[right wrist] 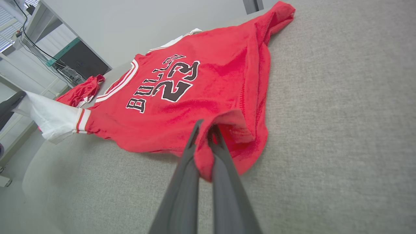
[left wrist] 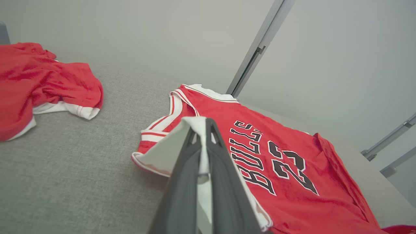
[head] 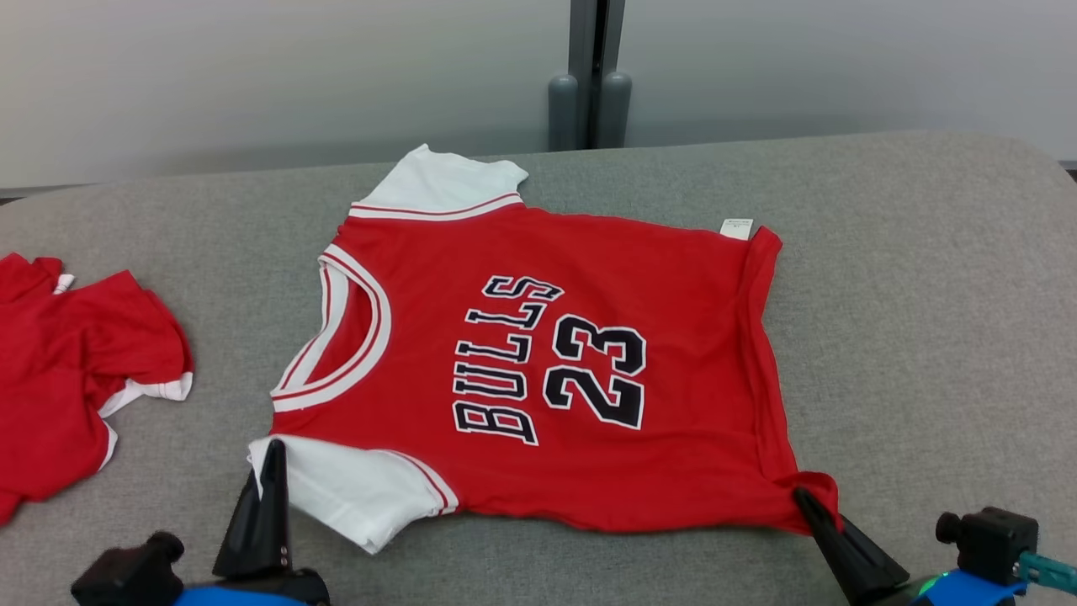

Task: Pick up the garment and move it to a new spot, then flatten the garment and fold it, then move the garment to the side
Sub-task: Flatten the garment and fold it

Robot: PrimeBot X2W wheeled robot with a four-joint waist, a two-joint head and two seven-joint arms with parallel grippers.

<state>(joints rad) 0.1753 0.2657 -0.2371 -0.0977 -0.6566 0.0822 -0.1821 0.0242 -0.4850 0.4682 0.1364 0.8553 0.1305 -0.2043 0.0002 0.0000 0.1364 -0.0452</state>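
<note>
Grey cloth-covered table (head: 925,295), broad, running the whole width of the head view.

Red shirt (head: 673,337) lies spread over the middle of the table, print side up, with the collar toward the robot's left and the hem toward its right. It is mostly flat. The hem side is rucked into a long ridge, and nothing is folded yet.

Second red garment (head: 59,379) sits crumpled, well apart, at the table's left end (probably not part of this job).

Left gripper (head: 273,450): jaws clamped on the near white sleeve (head: 353,492). The left wrist view shows white cloth pinched between the fingers and raised slightly off the table.

Right gripper (head: 803,498): jaws clamped on the near hem corner (head: 829,497), red cloth bunched between them.

Judgement: the pick-up and relocation look done, and this appears to be the flattening stage, with both near corners held. Left to do are smoothing the ridge, folding, and moving the shirt aside.
</note>
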